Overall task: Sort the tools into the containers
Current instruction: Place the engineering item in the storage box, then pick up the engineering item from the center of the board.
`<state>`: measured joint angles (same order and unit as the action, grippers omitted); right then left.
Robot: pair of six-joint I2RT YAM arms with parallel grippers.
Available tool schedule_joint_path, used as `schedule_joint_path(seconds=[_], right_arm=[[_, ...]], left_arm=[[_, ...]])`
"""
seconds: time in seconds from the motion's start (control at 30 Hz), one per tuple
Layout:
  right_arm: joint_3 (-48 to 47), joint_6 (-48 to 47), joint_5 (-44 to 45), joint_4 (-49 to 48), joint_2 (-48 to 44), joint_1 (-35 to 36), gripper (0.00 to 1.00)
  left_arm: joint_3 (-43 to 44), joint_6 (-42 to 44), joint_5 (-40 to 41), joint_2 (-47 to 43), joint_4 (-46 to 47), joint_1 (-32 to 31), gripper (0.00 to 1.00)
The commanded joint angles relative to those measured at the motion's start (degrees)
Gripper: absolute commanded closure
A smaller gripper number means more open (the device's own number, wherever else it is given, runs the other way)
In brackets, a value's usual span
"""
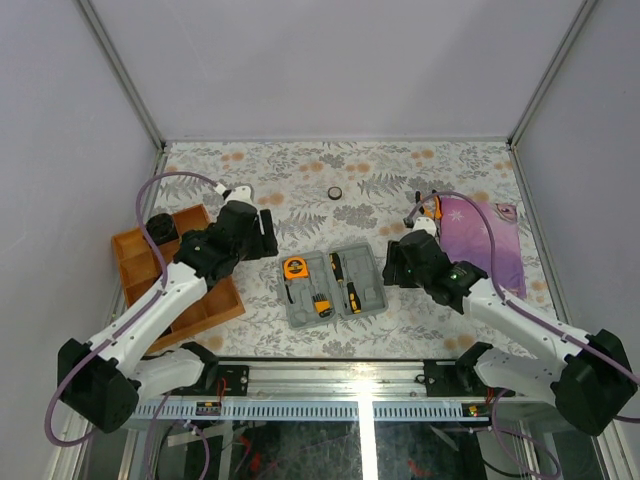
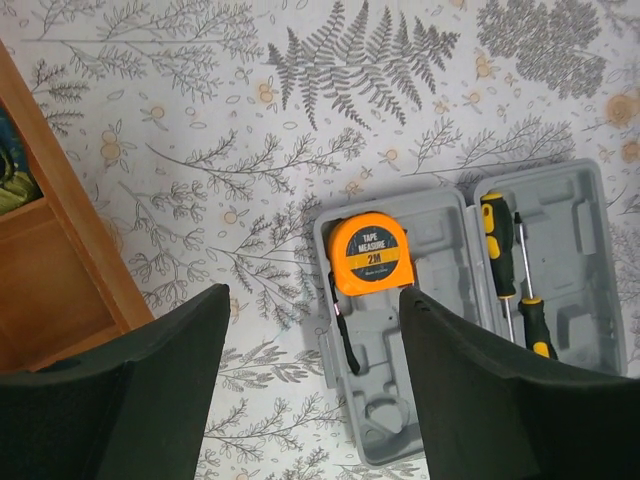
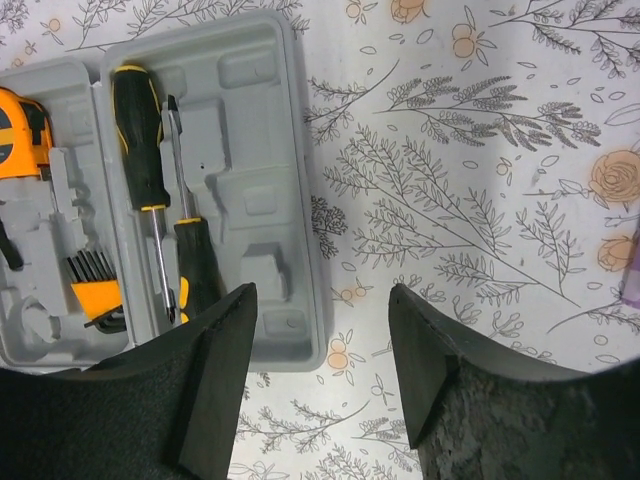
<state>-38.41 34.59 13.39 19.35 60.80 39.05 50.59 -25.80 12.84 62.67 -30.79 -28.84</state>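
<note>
The grey hinged case (image 1: 372,283) lies open mid-table. Its left half holds the orange tape measure (image 1: 294,268) and the black-and-orange bit set (image 1: 320,303). Its right half holds two black-and-yellow screwdrivers (image 1: 340,270). The black tape ring (image 1: 335,193) lies on the table further back. The orange-and-black pliers (image 1: 425,210) lie at the purple cloth's far left corner. My left gripper (image 1: 264,237) is open and empty left of the case, seen over the tape measure (image 2: 370,253) and case (image 2: 440,240). My right gripper (image 1: 390,266) is open and empty at the case's right edge (image 3: 262,150), beside a screwdriver (image 3: 138,140).
A wooden divided tray (image 1: 150,275) stands at the left, under my left arm; its edge shows in the left wrist view (image 2: 70,250). A purple star-patterned cloth (image 1: 485,240) lies at the right. Grey walls close in the floral table on three sides.
</note>
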Motion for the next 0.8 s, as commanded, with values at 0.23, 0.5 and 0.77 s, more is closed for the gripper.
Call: schedule_joint_path(seconds=[0.23, 0.5, 0.77], right_arm=[[-14.11, -2.1, -7.8, -9.34, 15.34, -4.6, 0.38], [-28.63, 0.23, -11.4, -15.47, 34.69, -9.07, 0.4], [-44.06, -0.05, -15.12, -14.62, 50.92, -12.75, 0.49]], left_arm=[[2.4, 1.37, 0.04, -3.24, -0.31, 0.36, 0.35], [-2.05, 0.12, 0.15, -10.98, -3.74, 0.36, 0.34], [-3.35, 0.81, 1.45, -11.36, -4.02, 0.32, 0.34]])
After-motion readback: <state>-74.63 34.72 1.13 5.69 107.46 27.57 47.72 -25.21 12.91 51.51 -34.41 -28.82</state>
